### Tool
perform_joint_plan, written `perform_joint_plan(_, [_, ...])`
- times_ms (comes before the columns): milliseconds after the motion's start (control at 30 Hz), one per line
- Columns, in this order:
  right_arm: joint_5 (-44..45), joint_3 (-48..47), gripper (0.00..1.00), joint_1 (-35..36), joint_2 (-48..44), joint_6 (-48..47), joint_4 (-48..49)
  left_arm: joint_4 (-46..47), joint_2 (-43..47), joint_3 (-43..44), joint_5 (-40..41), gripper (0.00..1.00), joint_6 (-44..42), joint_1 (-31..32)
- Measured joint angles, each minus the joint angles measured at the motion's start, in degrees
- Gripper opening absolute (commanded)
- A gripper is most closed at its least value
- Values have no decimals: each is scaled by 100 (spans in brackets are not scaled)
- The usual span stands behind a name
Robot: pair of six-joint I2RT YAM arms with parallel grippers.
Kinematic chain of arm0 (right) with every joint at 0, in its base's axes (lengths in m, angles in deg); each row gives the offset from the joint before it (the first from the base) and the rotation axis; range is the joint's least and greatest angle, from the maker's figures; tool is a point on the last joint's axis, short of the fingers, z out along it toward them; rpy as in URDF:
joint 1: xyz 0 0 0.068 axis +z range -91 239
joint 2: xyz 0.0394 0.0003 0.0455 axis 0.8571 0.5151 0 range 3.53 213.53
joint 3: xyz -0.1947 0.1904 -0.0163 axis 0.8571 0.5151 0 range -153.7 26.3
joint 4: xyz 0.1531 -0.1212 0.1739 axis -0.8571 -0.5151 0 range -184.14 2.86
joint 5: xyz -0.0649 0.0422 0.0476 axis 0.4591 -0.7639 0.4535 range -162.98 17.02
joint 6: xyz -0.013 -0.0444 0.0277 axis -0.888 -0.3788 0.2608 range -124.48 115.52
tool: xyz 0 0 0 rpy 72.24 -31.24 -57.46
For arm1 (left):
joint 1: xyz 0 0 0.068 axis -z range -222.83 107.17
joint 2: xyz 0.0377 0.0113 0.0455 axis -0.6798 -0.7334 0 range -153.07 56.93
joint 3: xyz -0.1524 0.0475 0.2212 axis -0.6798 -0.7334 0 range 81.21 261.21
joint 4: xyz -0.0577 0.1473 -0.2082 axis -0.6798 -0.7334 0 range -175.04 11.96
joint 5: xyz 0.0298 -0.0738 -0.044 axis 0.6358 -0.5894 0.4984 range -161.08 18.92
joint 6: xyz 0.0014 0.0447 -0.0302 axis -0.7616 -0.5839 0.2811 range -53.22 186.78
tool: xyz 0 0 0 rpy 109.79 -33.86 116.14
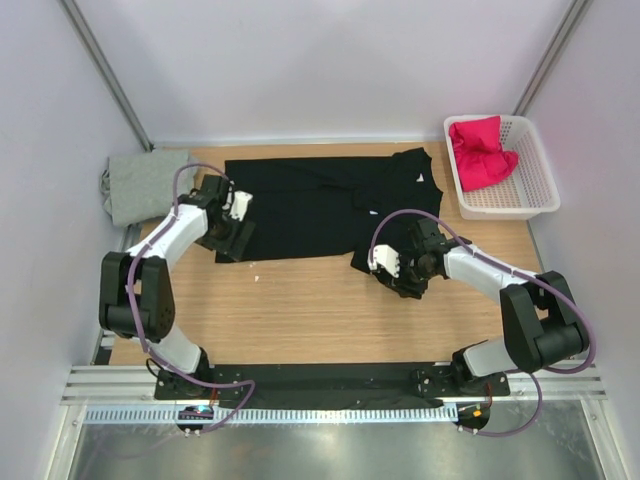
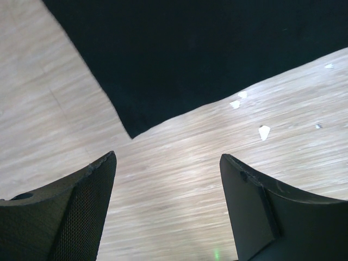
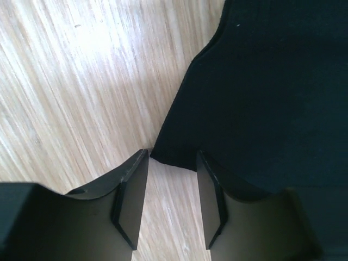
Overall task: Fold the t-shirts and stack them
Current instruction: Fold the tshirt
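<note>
A large black t-shirt [image 1: 310, 205] lies spread flat across the back of the wooden table, with a small white mark [image 1: 420, 178] near its right end. My left gripper [image 1: 228, 235] hovers at the shirt's near-left corner [image 2: 130, 133], open, with only bare wood between the fingers [image 2: 167, 156]. My right gripper [image 1: 385, 268] is at the near-right corner; its jaws stand apart, and the cloth's corner [image 3: 168, 155] lies just at the fingertips [image 3: 172, 153], not clamped. A folded grey t-shirt [image 1: 145, 185] rests at the far left. A magenta-red t-shirt [image 1: 482, 150] is bunched in the basket.
The white mesh basket [image 1: 505, 208] stands at the back right corner. Small white scraps [image 2: 263, 131] lie on the wood near the black shirt's front edge. Grey walls close in the table on three sides. Bare wood stretches between the shirt and the arm bases.
</note>
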Motion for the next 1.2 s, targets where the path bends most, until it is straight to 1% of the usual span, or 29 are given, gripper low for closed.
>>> perform_joint_plan(33, [2,11,40,0,0,7,37,-22,0,-24,-13,78,48,-101])
perform_joint_plan(100, [2,20,36,0,0,15,81,-63,0,-46,-103,78,173,-326])
perform_joint_plan(133, [4,22,29,0,0,15,101,-79,0,-46,-144,77,229,-444])
perform_joint_plan(200, [9,24,20,0,0,9,122,-101,0,-46,-238,77,348,-638])
perform_joint_plan(233, [15,24,6,0,2,7,122,-120,0,-48,-273,77,393,-721])
perform_joint_plan(267, [22,24,2,0,2,-20,127,-133,0,-55,-299,77,446,-791])
perform_joint_plan(467, [24,24,2,-13,2,11,151,-223,0,-192,-516,76,610,-898])
perform_joint_plan(733, [24,24,2,-24,2,13,151,-286,-72,-254,-811,70,702,-1084])
perform_joint_plan(967, [39,9,1,-28,13,35,144,-229,-577,-197,-855,67,763,-1231])
perform_joint_plan(1200, [48,9,1,-35,13,107,151,-173,-1097,96,-898,65,765,-1305])
